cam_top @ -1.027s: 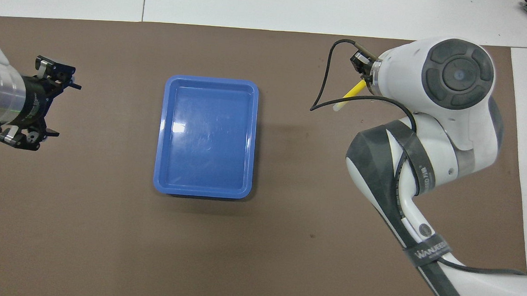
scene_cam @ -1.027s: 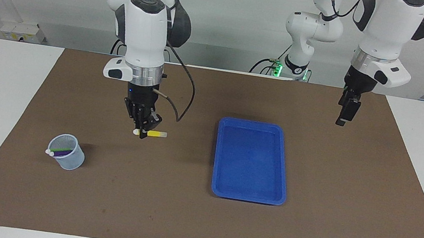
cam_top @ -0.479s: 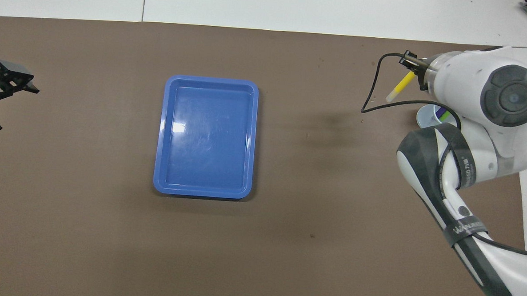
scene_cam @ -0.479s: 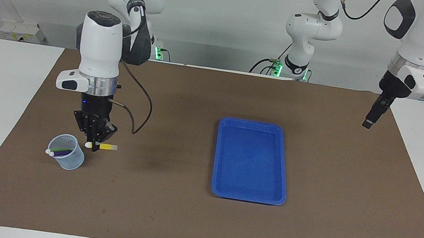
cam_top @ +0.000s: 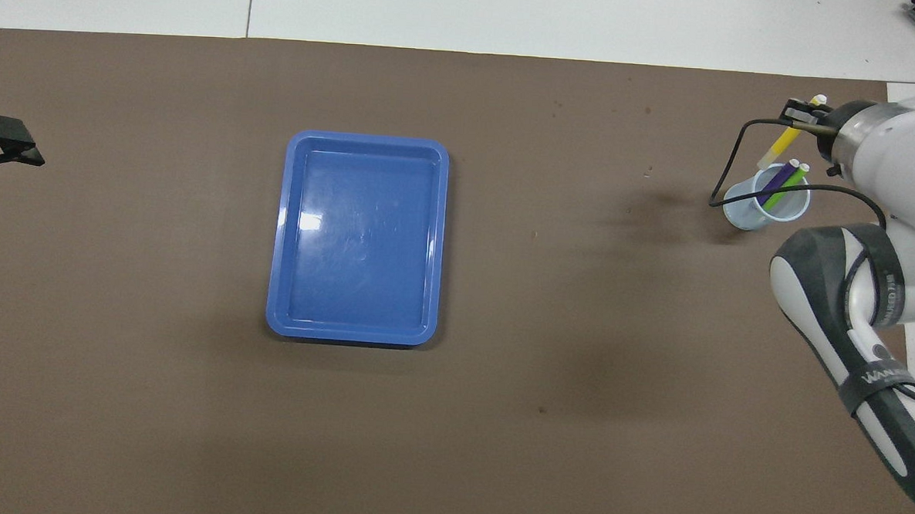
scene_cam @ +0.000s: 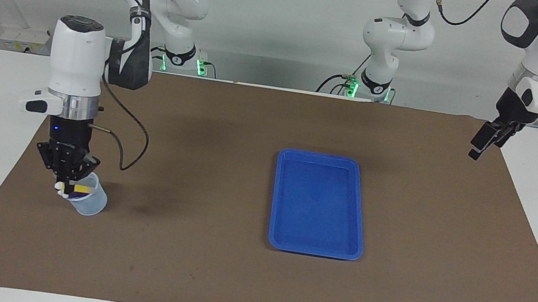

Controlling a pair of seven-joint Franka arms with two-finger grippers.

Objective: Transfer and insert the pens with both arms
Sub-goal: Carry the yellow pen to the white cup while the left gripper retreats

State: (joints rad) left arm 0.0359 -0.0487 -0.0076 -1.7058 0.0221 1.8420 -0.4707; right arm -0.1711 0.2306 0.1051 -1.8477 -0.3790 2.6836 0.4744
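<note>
My right gripper (scene_cam: 65,183) is clamped on the yellow pen (cam_top: 775,151) and hangs over the pale cup (scene_cam: 91,204), which stands at my right arm's end of the brown mat (scene_cam: 208,270). The pen slants across my fingertips, its whitish end sticking up on the side away from the blue tray (scene_cam: 312,245). That is the relation the next move turns on: the cup opens upward, while the pen's long axis slants down toward its rim, so I judge the pen must tip further end-down, or be let go with one end already inside, for it to drop in rather than bridge the rim. From the facing view the pen sits right at the mouth of the cup; I cannot tell whether it touches the rim.

The green pen (cam_top: 785,188) and the purple pen (cam_top: 775,178) already lean together in the cup, pale ends up, so this one is the last to go in. The tray holds nothing.

My left gripper (scene_cam: 486,142) waits with jaws wide, holding nothing, over the mat's edge at the left arm's end; my right arm is plainly the one placed for this.

A second ago I carried the pen over open mat between cup and tray; since then I have swung it across and down to the cup, while my left arm has drawn outward and up
</note>
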